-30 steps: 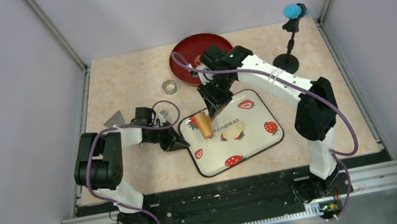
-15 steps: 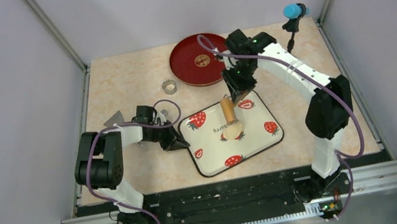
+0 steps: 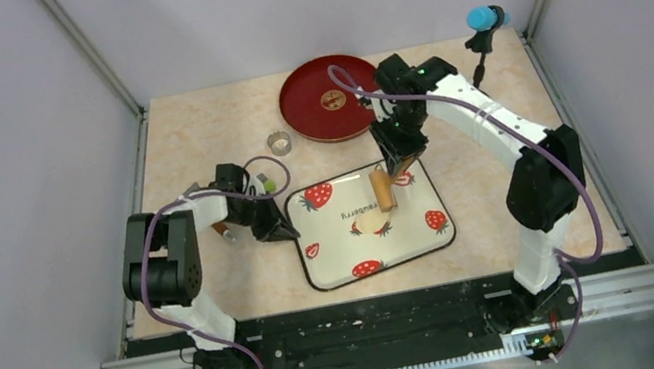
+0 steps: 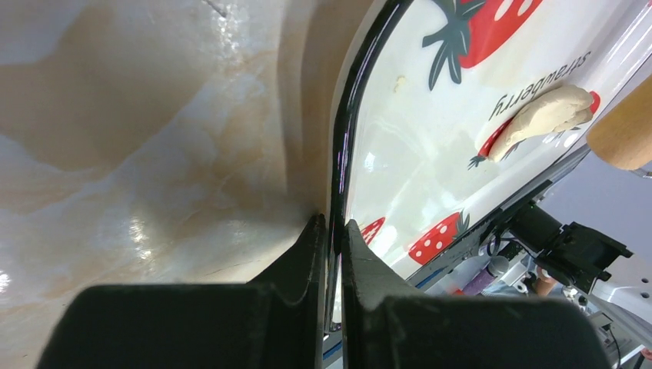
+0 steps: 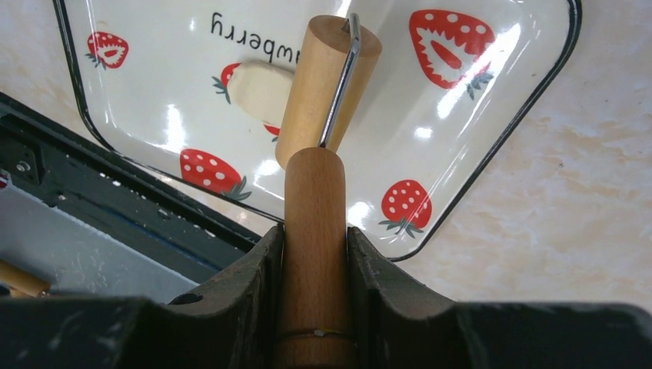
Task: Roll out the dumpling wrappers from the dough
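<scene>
The dough (image 3: 372,223) is a small pale flattened lump in the middle of the strawberry tray (image 3: 334,249). No round wrapper shows. My right gripper (image 3: 398,165) is shut on the handle of the tan wooden roller (image 3: 383,188). The roller's drum points at the dough from the far side. In the right wrist view the drum (image 5: 327,84) covers the dough's (image 5: 257,88) right edge, and the gripper (image 5: 315,231) clamps the handle. My left gripper (image 3: 291,232) is shut on the tray's left rim. In the left wrist view the gripper (image 4: 332,223) pinches the black rim (image 4: 340,154), and the dough (image 4: 542,115) lies beyond.
A red round plate (image 3: 328,98) sits at the back of the table. A small metal ring (image 3: 278,141) stands to its left. A black stand with a blue top (image 3: 482,19) is at the back right corner. Frame rails run along both table sides.
My right gripper carried the roller from the tray's left part to its far middle, drum now at the dough. My left gripper pulled the tray leftward and turned it squarer.
</scene>
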`<state>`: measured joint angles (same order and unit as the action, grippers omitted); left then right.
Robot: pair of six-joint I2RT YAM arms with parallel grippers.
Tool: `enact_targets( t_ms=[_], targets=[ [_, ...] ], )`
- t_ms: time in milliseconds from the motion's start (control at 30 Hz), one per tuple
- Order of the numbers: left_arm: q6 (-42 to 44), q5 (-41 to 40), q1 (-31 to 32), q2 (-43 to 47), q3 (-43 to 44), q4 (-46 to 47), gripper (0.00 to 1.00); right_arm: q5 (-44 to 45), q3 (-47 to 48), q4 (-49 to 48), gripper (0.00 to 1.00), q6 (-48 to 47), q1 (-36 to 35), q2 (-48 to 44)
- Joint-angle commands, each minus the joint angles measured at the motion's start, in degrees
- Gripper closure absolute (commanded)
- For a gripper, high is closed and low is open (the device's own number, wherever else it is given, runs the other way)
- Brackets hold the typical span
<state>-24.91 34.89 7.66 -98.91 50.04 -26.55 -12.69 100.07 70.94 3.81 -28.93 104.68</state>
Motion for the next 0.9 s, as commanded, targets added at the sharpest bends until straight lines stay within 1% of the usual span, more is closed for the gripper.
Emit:
enact_targets(
  t_ms=[0, 133, 267, 333, 500, 733, 867],
  targets=[
    [3.2, -9.0, -1.8, -1.1, -0.3, -2.2, 1.0, -2.5, 1.9, -0.5, 1.0, 0.1, -3.4, -2.2],
    [3.0, -9.3, -2.1, -0.9, -0.3, -2.1, 1.0, -1.7, 2.4, -0.2, 1.0, 0.8, -6.4, -1.1],
    [3.0, -9.2, -2.3, -0.7, -0.5, -1.9, 1.0, 3.2, 2.5, 0.3, 1.0, 1.1, -7.8, -0.1],
    [2.3, -9.4, -2.4, -0.5, -0.7, -1.5, 1.0, 5.6, 2.5, 1.2, 1.0, 0.9, -7.9, 0.6],
    [1.9, -9.3, -2.4, -0.5, -0.9, -1.2, 1.0, 7.7, -1.1, -0.1, 1.0, 0.9, -7.9, 1.1],
    [1.6, -9.3, -2.5, -0.5, -1.1, -0.9, 1.0, 8.4, -5.7, -2.9, 1.0, 1.4, -8.0, 1.2],
    [1.5, -9.2, -2.6, -0.3, -1.1, -0.8, 1.0, 12.3, -6.8, -2.4, 1.0, 1.6, -7.9, 1.3]
  ],
)
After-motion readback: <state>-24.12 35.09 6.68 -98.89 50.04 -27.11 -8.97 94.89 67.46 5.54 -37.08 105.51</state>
